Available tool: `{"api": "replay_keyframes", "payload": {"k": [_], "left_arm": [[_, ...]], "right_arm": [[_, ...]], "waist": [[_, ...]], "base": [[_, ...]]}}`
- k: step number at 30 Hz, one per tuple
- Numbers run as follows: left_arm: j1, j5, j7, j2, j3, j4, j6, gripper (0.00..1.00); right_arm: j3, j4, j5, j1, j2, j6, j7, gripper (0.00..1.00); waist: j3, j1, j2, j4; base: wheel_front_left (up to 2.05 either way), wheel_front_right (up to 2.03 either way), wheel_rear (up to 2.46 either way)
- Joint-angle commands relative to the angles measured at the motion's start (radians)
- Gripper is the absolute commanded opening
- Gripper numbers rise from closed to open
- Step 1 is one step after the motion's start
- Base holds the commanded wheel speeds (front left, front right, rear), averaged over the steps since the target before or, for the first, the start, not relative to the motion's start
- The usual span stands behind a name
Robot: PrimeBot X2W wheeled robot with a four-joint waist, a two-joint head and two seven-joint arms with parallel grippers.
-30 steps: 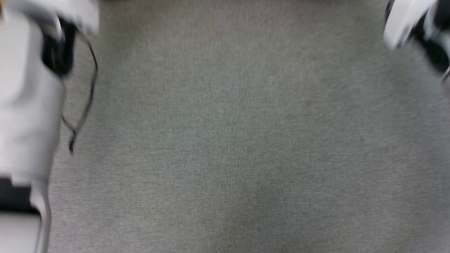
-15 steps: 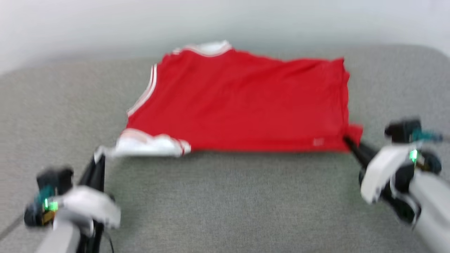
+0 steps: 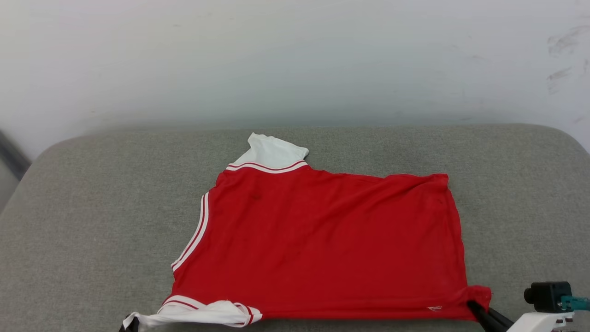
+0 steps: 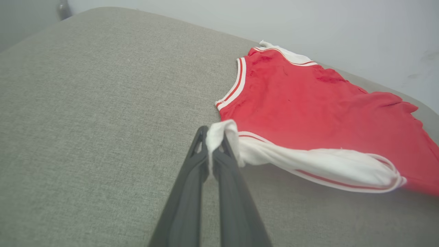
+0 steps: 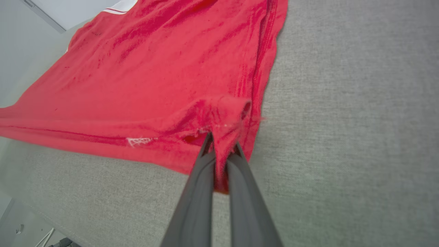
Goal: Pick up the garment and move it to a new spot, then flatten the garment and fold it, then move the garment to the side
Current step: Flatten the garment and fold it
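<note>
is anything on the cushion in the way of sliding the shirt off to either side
Nothing visible does. The left gripper is shut on the white sleeve of the shirt, the right gripper on its red bottom corner, and the cushion is bare grey fabric on both sides of it.

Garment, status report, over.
Left gripper shut on white sleeve. Right gripper shut on red hem corner. Garment spread on grey cushion, near sleeve bunched. Wall close behind.

Even, bright diffuse light, soft faint shadows, head view sharp, wrist views slightly soft, wide-angle stretched edges
</note>
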Motion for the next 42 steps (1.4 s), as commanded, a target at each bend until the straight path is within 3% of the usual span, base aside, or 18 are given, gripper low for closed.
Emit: {"api": "replay_keyframes", "payload": {"k": [1, 6, 11, 21, 31, 32, 33, 34, 35, 42], "left_arm": [[0.024, -0.003, 0.011, 0.01, 0.01, -0.032, 0.019, 0.0], [0.0, -0.014, 0.031, 0.005, 0.012, -0.099, 0.032, 0.0], [-0.111, 0.002, 0.066, 0.008, -0.028, -0.087, -0.001, 0.0], [-0.449, 0.028, 0.038, -0.026, -0.081, 0.148, -0.118, 0.0], [-0.618, -0.017, 0.043, -0.096, -0.12, 0.437, -0.224, 0.01], [-0.631, -0.023, 0.041, -0.101, -0.121, 0.464, -0.232, 0.32], [-0.639, -0.025, 0.044, -0.104, -0.126, 0.488, -0.24, 0.8], [-0.647, -0.029, 0.042, -0.106, -0.128, 0.512, -0.247, 1.0], [-0.652, -0.033, 0.043, -0.107, -0.131, 0.533, -0.253, 1.0], [-0.655, -0.06, 0.036, -0.083, -0.129, 0.625, -0.284, 1.0]], "right_arm": [[-0.042, -0.019, -0.021, 0.042, 0.002, -0.002, 0.02, 0.0], [-0.16, -0.093, -0.094, 0.083, 0.039, -0.002, 0.091, 0.0], [-0.236, -0.143, -0.16, 0.04, 0.072, -0.002, 0.155, 0.0], [-0.287, -0.164, -0.293, -0.136, 0.129, -0.002, 0.251, 0.0], [-0.248, -0.047, -0.309, -0.21, 0.154, -0.002, 0.243, 0.0], [-0.24, -0.035, -0.308, -0.212, 0.156, -0.002, 0.236, 0.26], [-0.233, -0.026, -0.305, -0.212, 0.16, -0.002, 0.228, 0.49], [-0.228, -0.018, -0.306, -0.216, 0.16, -0.002, 0.219, 0.87], [-0.222, -0.012, -0.306, -0.219, 0.162, -0.002, 0.208, 1.0], [-0.217, -0.02, -0.318, -0.193, 0.172, -0.002, 0.042, 1.0]], "waist": [[0.002, 0.0004, 0.0, 0.002], [0.022, 0.0004, 0.0, 0.005], [0.061, 0.0004, 0.0, 0.014], [0.204, 0.0004, 0.0, 0.007], [0.275, 0.0004, 0.0, -0.001], [0.276, 0.0004, 0.0, -0.003], [0.275, 0.0004, 0.0, -0.004], [0.273, 0.0004, 0.0, -0.006], [0.269, 0.0004, 0.0, -0.008], [0.194, 0.0004, 0.0, -0.024]], "base": [[0.0, 0.0, 0.0], [0.0, 0.0, 0.0], [0.0, 0.0, 0.0], [0.0, 0.0, 0.0], [0.0, 0.0, 0.0], [0.0, 0.0, 0.0], [0.0, 0.0, 0.0], [0.0, 0.0, 0.0], [0.0, 0.0, 0.0], [0.0, 0.0, 0.0]]}}
